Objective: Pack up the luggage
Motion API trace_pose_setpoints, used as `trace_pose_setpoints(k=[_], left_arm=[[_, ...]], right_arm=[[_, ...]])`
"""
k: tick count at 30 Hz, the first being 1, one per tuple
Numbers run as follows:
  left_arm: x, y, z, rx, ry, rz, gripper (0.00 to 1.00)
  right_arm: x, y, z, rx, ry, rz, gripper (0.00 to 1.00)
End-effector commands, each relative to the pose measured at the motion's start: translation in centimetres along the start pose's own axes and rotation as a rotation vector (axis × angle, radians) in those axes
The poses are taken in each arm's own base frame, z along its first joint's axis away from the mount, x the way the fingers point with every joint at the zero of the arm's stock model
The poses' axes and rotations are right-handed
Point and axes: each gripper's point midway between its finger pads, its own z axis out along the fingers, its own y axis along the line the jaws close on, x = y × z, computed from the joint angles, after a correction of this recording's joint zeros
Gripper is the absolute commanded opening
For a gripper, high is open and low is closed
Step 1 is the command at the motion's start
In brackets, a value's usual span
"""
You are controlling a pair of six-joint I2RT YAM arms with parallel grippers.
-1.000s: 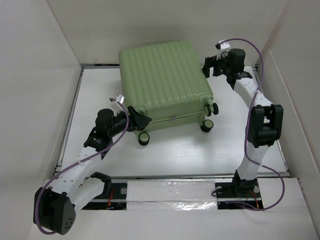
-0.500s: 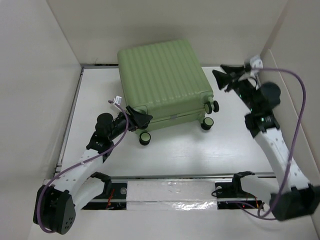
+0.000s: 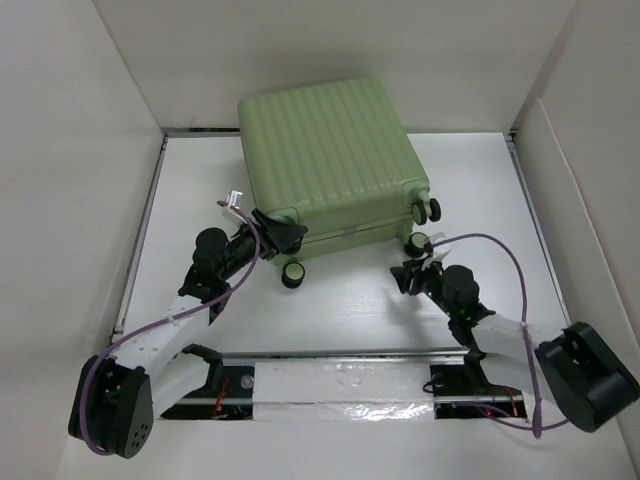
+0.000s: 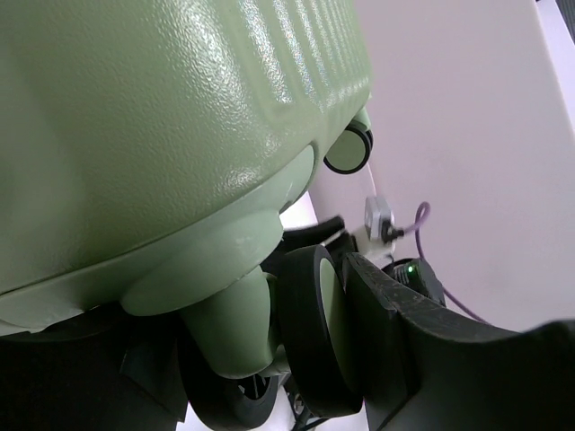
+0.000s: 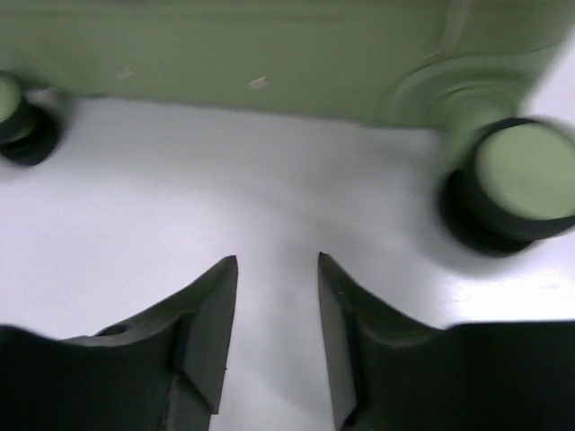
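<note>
The pale green ribbed luggage (image 3: pixel 325 150) lies closed and flat at the back middle of the table. My left gripper (image 3: pixel 278 232) is at its near-left corner, shut on one black-and-green wheel (image 4: pixel 314 332). That wheel sits against the right finger (image 4: pixel 431 350), and another wheel (image 4: pixel 349 148) shows farther back. My right gripper (image 3: pixel 410 272) hangs low over the table just in front of the near-right wheel (image 3: pixel 415 243). In the right wrist view this gripper (image 5: pixel 277 260) is open with only bare table between its fingers. The wheel (image 5: pixel 526 175) is ahead and to the right, untouched.
White walls box in the table (image 3: pixel 480 200) on the left, back and right. A taped rail (image 3: pixel 340 375) runs along the near edge between the arm bases. A purple cable (image 3: pixel 500 250) loops above the right arm. Another wheel (image 3: pixel 292 276) stands on the table beside the left arm.
The right arm swung from the back right of the luggage down to the near side, low in front of the near-right wheel, and its jaws narrowed. The left gripper stayed on its wheel.
</note>
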Motion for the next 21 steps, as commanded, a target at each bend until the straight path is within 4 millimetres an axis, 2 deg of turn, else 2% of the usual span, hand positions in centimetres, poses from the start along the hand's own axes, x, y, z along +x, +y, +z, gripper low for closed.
trace_pose_setpoints(k=[1, 4, 5, 6, 7, 8, 12, 15, 17, 19, 21], left_arm=[[-2.8, -13.1, -3.0, 0.479, -0.125, 0.287, 0.00], [-2.5, -12.5, -3.1, 0.466, -0.119, 0.286, 0.00], [-2.4, -12.3, -3.0, 0.462, -0.117, 0.284, 0.00], [-2.2, -12.1, -3.0, 0.461, -0.110, 0.280, 0.00], [-2.1, -11.9, -3.0, 0.456, -0.107, 0.276, 0.00], [-2.0, -11.8, -3.0, 0.455, -0.102, 0.273, 0.00], [-1.9, -11.5, -3.0, 0.446, -0.102, 0.263, 0.00], [-1.8, -11.3, -2.9, 0.432, -0.091, 0.262, 0.00], [-1.8, -11.3, -3.1, 0.428, -0.096, 0.270, 0.00], [-1.8, -11.0, -3.0, 0.412, -0.096, 0.270, 0.00], [-1.9, -10.8, -2.9, 0.396, -0.100, 0.281, 0.00]], right_arm=[[-10.1, -2.1, 1.1, 0.085, -0.379, 0.033, 0.52], [-11.5, -3.8, 1.8, 0.141, -0.420, 0.012, 0.52], [-10.7, -4.0, 2.5, 0.140, -0.395, -0.014, 0.53], [-12.1, -4.0, 2.4, 0.132, -0.456, -0.021, 0.53], [-12.6, -3.9, 2.5, 0.126, -0.480, -0.025, 0.53], [-11.9, -4.5, 3.0, 0.140, -0.466, -0.038, 0.53], [-13.1, -4.5, 4.3, 0.087, -0.528, -0.075, 0.53], [-13.5, -4.8, 4.3, 0.081, -0.597, -0.055, 0.51], [-14.0, -5.7, 4.5, 0.095, -0.622, -0.039, 0.49], [-13.7, -5.2, 5.0, 0.064, -0.609, -0.048, 0.49], [-14.3, -5.2, 5.1, 0.062, -0.624, -0.064, 0.49]])
